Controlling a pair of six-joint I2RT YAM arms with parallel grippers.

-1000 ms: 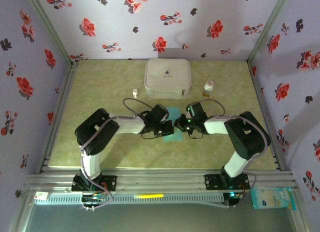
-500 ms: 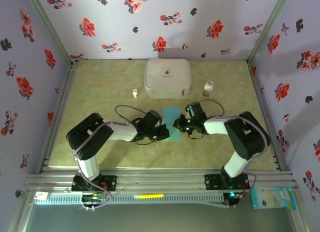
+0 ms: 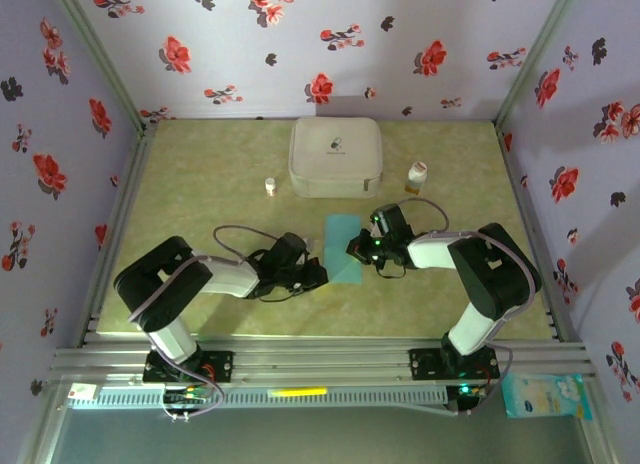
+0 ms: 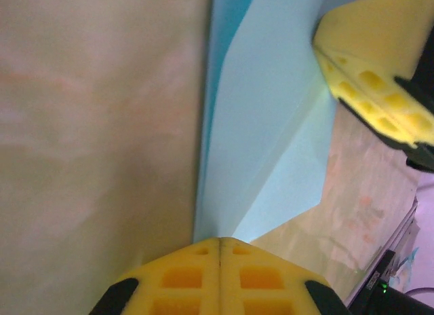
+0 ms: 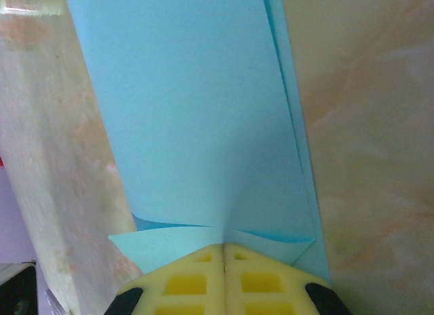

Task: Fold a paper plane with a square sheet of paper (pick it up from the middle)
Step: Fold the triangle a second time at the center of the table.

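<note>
The light blue-teal sheet of paper [image 3: 340,239] lies folded into a narrow strip on the table's middle. My right gripper [image 3: 356,250] is at its right edge, shut on the paper [image 5: 196,111], which puckers and lifts at the yellow fingertips [image 5: 224,247]. My left gripper [image 3: 314,274] is shut at the strip's near left corner. In the left wrist view the paper [image 4: 271,125] runs up from the shut tips [image 4: 219,242] with one flap raised, and whether they pinch it I cannot tell. The right gripper's yellow pads [image 4: 380,64] show at the far end.
A white rounded case [image 3: 335,156] stands at the back centre. A small white bottle [image 3: 270,185] is to its left and an amber bottle [image 3: 417,174] to its right. Flowered walls enclose the table; a metal rail [image 3: 320,359] runs along the front.
My left gripper has slid off the paper's middle toward the near left, down to its corner. The right gripper and the paper have stayed put.
</note>
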